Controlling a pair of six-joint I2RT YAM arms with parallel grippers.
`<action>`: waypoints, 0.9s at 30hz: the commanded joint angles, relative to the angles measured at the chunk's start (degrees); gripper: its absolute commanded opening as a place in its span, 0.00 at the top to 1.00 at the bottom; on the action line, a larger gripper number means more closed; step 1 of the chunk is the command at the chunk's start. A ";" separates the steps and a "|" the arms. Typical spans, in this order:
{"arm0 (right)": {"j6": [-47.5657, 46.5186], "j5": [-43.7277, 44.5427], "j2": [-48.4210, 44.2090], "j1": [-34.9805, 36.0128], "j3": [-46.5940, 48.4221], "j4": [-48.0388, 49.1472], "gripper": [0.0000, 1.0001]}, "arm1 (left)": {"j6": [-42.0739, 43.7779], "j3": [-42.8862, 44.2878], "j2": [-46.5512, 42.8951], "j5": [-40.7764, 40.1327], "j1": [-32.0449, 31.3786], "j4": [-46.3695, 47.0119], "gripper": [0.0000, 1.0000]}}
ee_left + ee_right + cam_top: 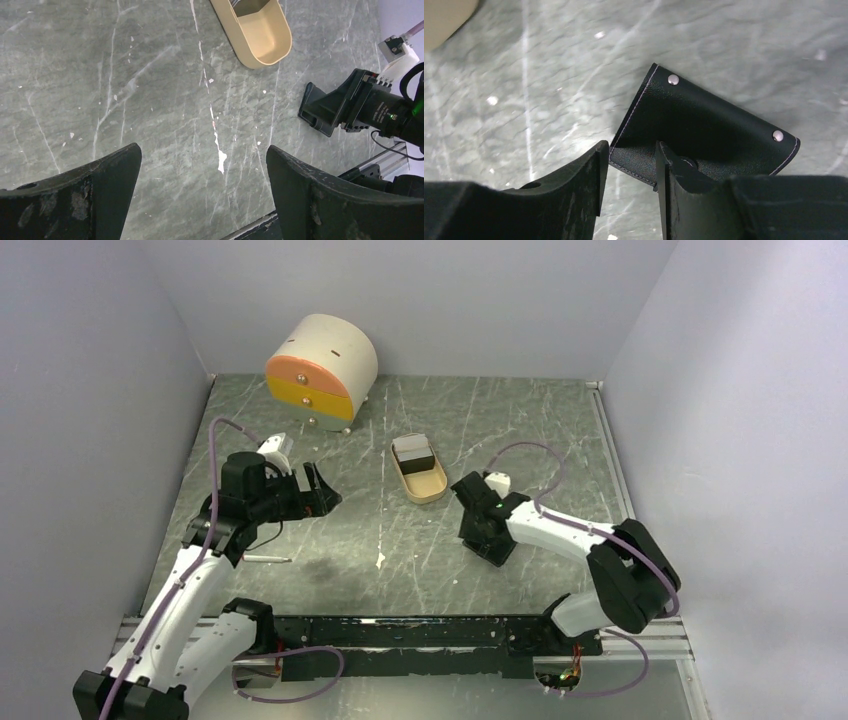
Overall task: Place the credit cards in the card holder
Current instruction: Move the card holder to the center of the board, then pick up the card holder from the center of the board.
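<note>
Two jaws at the holder's corner, grip unproven

Two things worry us. The right gripper [630,150] stands narrow over the lower-left corner of the black card holder [704,120], which lies a little below centre in the right wrist view. One finger [574,185] sits just outside the stitched edge and the other [674,175] reaches over the leather. We cannot tell whether the corner is pinched or only straddled. If the pads find nothing to bite, we judge they will shove the holder across the table [400,560] rather than lift it. If they catch both leaves together, the holder may come up clamped closed, with no pocket to feed.

The credit cards [413,451] sit in the far end of the tan tray [428,490], just above centre in the top view and near the right arm. They are thin and stand packed in a thick stack, so we expect a hard pick. The left gripper [202,155] hangs wide and holds nothing, over bare table at centre left of the top view.

Much is hidden. From above, the right wrist covers part of the holder. Its lower edge runs behind the finger, its blue inner face does not show, and only two metal studs [673,79] mark it. We cannot count the cards. A thin sliver [265,559] beside the left arm is too small to name.
</note>
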 commanded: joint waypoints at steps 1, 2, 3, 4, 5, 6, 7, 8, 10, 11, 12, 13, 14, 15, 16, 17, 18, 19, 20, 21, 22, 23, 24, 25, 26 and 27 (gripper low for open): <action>-1.99 -3.90 3.53 5.27 1.52 2.74 0.58 | 0.47 0.00 -0.38 -2.24 0.66 1.07 0.01; -1.49 -2.67 3.70 6.26 2.39 1.58 0.59 | 0.47 0.01 -0.24 -2.22 0.66 1.03 0.00; -1.07 -1.42 3.74 6.98 3.35 -0.25 0.59 | 0.47 0.01 -0.04 -2.21 0.66 0.97 0.00; -0.71 -0.50 3.57 7.56 4.22 -1.63 0.59 | 0.47 0.08 0.14 -2.19 0.66 0.97 0.01; -0.55 0.12 3.06 7.92 4.82 -2.55 0.59 | 0.45 0.09 0.32 -2.14 0.66 1.02 0.01; -0.37 0.63 2.25 8.01 5.18 -3.59 0.59 | 0.48 0.12 0.45 -2.06 0.66 1.02 0.01; 0.59 1.36 1.43 8.05 5.33 -4.56 0.59 | 0.47 0.11 0.62 -2.15 0.71 0.93 0.00; 1.89 2.53 0.42 8.06 5.43 -6.04 0.59 | 0.47 0.24 0.76 -2.12 0.67 0.89 0.00; 5.79 5.42 -1.06 8.03 5.63 -9.75 0.59 | 0.26 0.27 0.96 -2.44 0.66 0.64 0.00; 7.85 6.54 -1.57 8.06 5.67 -11.63 0.59 | 0.15 0.27 1.10 -2.66 0.66 0.48 0.00; 9.69 7.25 -1.84 8.06 5.68 -12.99 0.60 | 0.05 0.37 1.36 -2.73 0.66 0.37 0.01; 11.10 7.51 -1.82 8.06 5.60 -14.06 0.61 | 0.03 0.43 1.50 -2.62 0.66 0.33 0.01; 12.29 7.74 -1.67 8.08 5.66 -15.13 0.62 | 0.10 0.58 1.72 -2.55 0.66 0.25 0.00; 13.22 8.17 -1.25 8.02 5.79 -15.97 0.63 | 0.05 0.59 1.85 -2.48 0.71 0.21 0.00; 13.95 8.78 -0.70 8.03 5.87 -16.79 0.63 | 0.04 0.60 1.96 -2.40 0.67 0.21 0.01; 14.41 9.49 0.23 8.03 6.01 -17.31 0.63 | 0.03 0.61 2.05 -2.31 0.66 0.22 0.01; 14.47 9.88 0.87 8.03 6.05 -17.45 0.63 | 0.03 0.55 2.06 -2.24 0.66 0.23 0.02; 14.23 9.96 1.61 7.99 6.23 -17.24 0.63 | -0.01 0.50 2.14 -2.29 0.66 0.21 0.02; 13.73 9.81 2.05 8.03 6.41 -16.76 0.63 | -0.05 0.53 2.21 -2.36 0.66 0.15 0.02; 13.05 9.09 2.37 8.03 6.35 -15.67 0.64 | -0.06 0.54 2.36 -2.45 0.66 0.07 0.03; 12.39 8.48 2.47 8.03 6.07 -14.47 0.64 | -0.13 0.56 2.51 -2.57 0.66 -0.01 0.03; 12.04 8.06 2.48 8.03 5.66 -13.41 0.64 | -0.14 0.62 2.64 -2.67 0.66 -0.13 0.03; 11.79 7.70 2.49 8.08 5.33 -12.43 0.64 | -0.14 0.67 2.83 -2.65 0.66 -0.16 0.03; 11.27 7.42 2.57 8.08 5.03 -11.60 0.64 | -0.14 0.76 2.93 -2.62 0.66 -0.27 0.03; 10.54 7.01 2.55 8.04 4.80 -10.61 0.65 | -0.14 0.80 3.14 -2.55 0.66 -0.29 0.03; 9.65 6.53 2.53 8.10 4.60 -9.47 0.65 | -0.14 0.87 3.30 -2.45 0.66 -0.37 0.04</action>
